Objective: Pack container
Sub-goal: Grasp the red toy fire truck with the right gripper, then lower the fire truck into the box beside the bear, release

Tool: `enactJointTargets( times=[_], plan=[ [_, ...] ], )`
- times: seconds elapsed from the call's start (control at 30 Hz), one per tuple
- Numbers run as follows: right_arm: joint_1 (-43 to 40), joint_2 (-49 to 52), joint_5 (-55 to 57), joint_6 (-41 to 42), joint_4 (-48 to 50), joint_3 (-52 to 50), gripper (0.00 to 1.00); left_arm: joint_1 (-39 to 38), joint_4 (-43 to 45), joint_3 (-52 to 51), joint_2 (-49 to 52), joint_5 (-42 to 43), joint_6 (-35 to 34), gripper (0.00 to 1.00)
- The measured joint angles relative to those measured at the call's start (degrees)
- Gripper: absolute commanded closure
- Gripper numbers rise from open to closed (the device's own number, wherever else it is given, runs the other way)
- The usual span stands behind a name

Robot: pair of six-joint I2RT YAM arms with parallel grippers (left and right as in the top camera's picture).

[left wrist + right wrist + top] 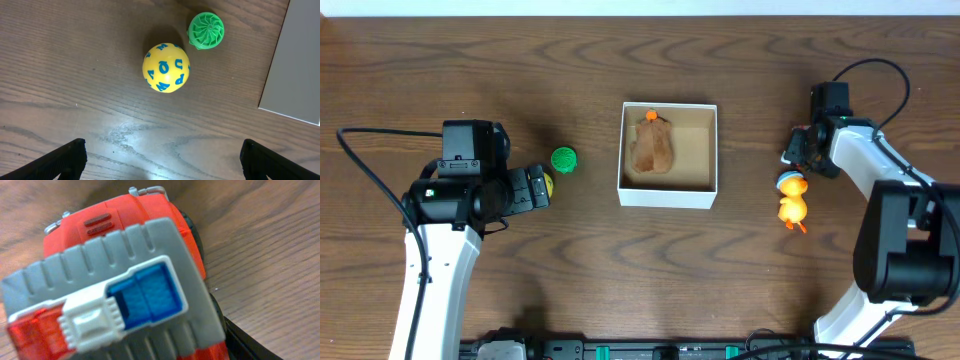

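At far left, left gripper (161,162): jaws spread wide, nothing between them, dark fingertips (67,157) showing only at the lower corners of the left wrist view.

Yellow ball (166,67), blue letters: on the wooden table (440,60), just ahead of the left gripper and centred on its opening, outside the fingers.

Green ribbed ball (206,30): beyond the yellow ball and slightly to its right as the left wrist camera sees it, just beside it.

Container (667,192), white walls, tan inside: to the right of the left gripper and both balls and well apart from the right gripper (794,152); its near wall fills the right edge of the left wrist view.

Brown item with an orange tip (652,146): inside the container, toward its left half.

Right gripper: jaws partly open; one object fills the view.

Toy truck (125,280), red, grey and blue: pressed close under the right wrist camera, blurred, with one dark finger (245,340) at its lower right.

Yellow-and-orange duck toy (792,209): on the table just beside the right gripper, on the arm's base side.
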Motion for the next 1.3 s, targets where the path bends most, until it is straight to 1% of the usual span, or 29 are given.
enactJointTargets(
  times=[0.07, 0.23, 0.3, 0.4, 0.47, 0.57, 0.67, 0.77, 1.0, 1.1, 1.13, 1.17, 1.3],
  plan=[
    [0.26, -2.16, 0.07, -0.11, -0.46, 0.00, 0.55, 0.00, 0.00, 0.00, 0.00, 0.00, 0.00, 0.02],
    [4.35, -13.31, -0.83, -0.15, -2.10, 0.00, 0.57, 0.00, 0.00, 0.00, 0.00, 0.00, 0.00, 0.02],
    [7.32, -19.02, -1.46, -0.15, -2.78, 0.02, 0.57, 0.00, 0.02, 0.00, 0.00, 0.00, 0.00, 0.02],
    [13.11, -26.34, -2.32, 0.35, -3.45, 0.02, 0.61, 0.00, 0.02, 0.00, 0.00, 0.02, 0.00, 0.02],
    [17.49, -29.59, -2.51, 1.27, -3.52, 0.02, 0.62, 0.00, 0.00, 0.00, 0.00, 0.00, 0.00, 0.02],
    [23.96, -31.56, -3.02, 3.06, -2.93, 0.02, 0.62, 0.00, 0.00, 0.00, 0.00, 0.00, 0.00, 0.02],
    [29.68, -30.10, -1.92, 5.97, -2.49, 0.02, 0.62, 0.00, 0.00, 0.00, 0.00, 0.00, 0.00, 0.02],
    [32.72, -26.12, 0.26, 8.39, -0.81, 0.02, 0.61, 0.00, 0.00, 0.00, 0.00, 0.00, 0.00, 0.02],
    [33.92, -10.56, 3.10, 11.06, 9.53, 0.02, 0.57, 0.00, 0.02, 0.00, 0.00, 0.00, 0.00, 0.02],
    [33.94, -6.43, 2.97, 11.50, 11.98, 0.02, 0.49, 0.00, 0.00, 0.00, 0.00, 0.00, 0.00, 0.02],
    [33.94, -5.81, 2.80, 11.58, 12.39, 0.02, 0.44, 0.00, 0.00, 0.00, 0.00, 0.00, 0.00, 0.02],
    [33.97, -5.62, 2.69, 11.61, 12.52, 0.02, 0.37, 0.00, 0.00, 0.00, 0.00, 0.00, 0.00, 0.02],
    [33.94, -5.62, 2.69, 11.78, 12.70, 0.02, 0.28, 0.00, 0.00, 0.00, 0.00, 0.00, 0.00, 0.02]
  ],
)
